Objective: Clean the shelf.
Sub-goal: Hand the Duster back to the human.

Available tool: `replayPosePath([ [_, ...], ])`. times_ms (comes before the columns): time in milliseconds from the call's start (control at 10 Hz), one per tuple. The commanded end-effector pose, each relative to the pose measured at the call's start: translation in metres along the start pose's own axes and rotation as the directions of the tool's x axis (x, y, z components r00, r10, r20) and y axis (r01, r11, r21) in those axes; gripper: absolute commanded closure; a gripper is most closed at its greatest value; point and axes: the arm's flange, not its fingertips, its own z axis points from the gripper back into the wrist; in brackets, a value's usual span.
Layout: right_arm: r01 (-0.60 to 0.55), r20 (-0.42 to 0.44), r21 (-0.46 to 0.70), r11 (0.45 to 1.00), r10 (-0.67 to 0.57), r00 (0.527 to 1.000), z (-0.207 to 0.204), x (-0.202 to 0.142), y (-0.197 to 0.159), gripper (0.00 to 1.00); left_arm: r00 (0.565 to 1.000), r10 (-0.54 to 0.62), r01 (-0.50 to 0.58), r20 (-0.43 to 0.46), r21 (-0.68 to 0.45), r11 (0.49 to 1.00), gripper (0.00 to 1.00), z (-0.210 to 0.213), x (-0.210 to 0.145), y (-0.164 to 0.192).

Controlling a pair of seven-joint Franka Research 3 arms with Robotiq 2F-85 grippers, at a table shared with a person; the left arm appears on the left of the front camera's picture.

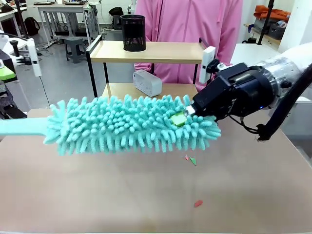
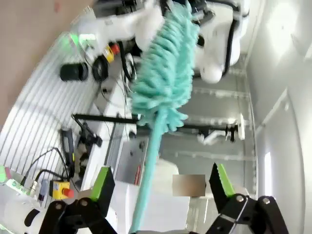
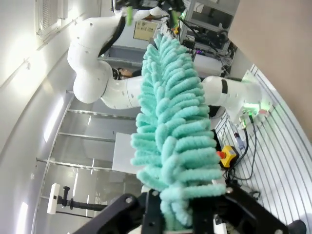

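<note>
While the right claw (image 1: 187,113) pinches the tip end of a teal microfibre duster (image 1: 131,125), the fluffy head stretches level across the middle of the front view, above the tan bench (image 1: 146,195), its plain teal handle (image 1: 22,126) running out past the picture's left edge. A green pad (image 1: 178,119) shows among the strands where the fingers bite in. From the right wrist view the same duster (image 3: 173,131) rises straight up from between the black fingers, which are pressed into its fibres.

Seen from its own wrist camera, the left claw (image 2: 163,187) is spread wide, green pads (image 2: 103,183) well apart, and the duster handle (image 2: 148,170) passes between them; whether either pad touches it cannot be told.

Behind the duster, at the far side of the bench, stands the shelf (image 1: 146,52), a two-tier rack of light wooden boards in a black frame. A black mesh cup (image 1: 133,32) sits on its top board, and a white box-like device (image 1: 147,83) rests on the lower board. A person in a pink top (image 1: 187,22) stands just behind the shelf. A few small red and green scraps (image 1: 191,160) lie on the bench below the duster's right end.
</note>
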Motion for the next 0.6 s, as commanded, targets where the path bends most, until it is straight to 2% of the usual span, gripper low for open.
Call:
replayPosePath([
  [0,-0.058,0.075,0.012,0.998,0.057,0.996,0.035,-0.012,0.015,1.00,0.968,0.074,-0.082,0.241,0.025,0.996,0.00,0.026,0.003,0.023],
  [100,-0.085,0.128,0.009,0.996,0.083,0.988,0.057,-0.021,0.025,1.00,0.910,0.107,-0.120,0.400,0.007,0.993,0.00,0.048,0.003,0.040],
  [200,-0.112,0.208,-0.012,0.994,0.112,0.972,0.084,-0.035,0.038,1.00,0.799,0.124,-0.111,0.588,-0.059,0.992,0.00,0.066,0.001,0.055],
  [300,-0.137,0.319,-0.053,0.989,0.147,0.936,0.118,-0.053,0.051,1.00,0.668,0.136,-0.019,0.732,-0.166,0.986,0.00,0.083,0.000,0.064],
  [400,-0.175,0.484,-0.100,0.980,0.201,0.852,0.165,-0.083,0.068,1.00,0.521,0.155,0.055,0.839,-0.215,0.975,0.00,0.095,-0.005,0.072],
  [500,-0.225,0.613,-0.114,0.968,0.247,0.751,0.201,-0.113,0.082,1.00,0.459,0.165,0.107,0.873,-0.239,0.965,0.00,0.100,-0.006,0.075],
])
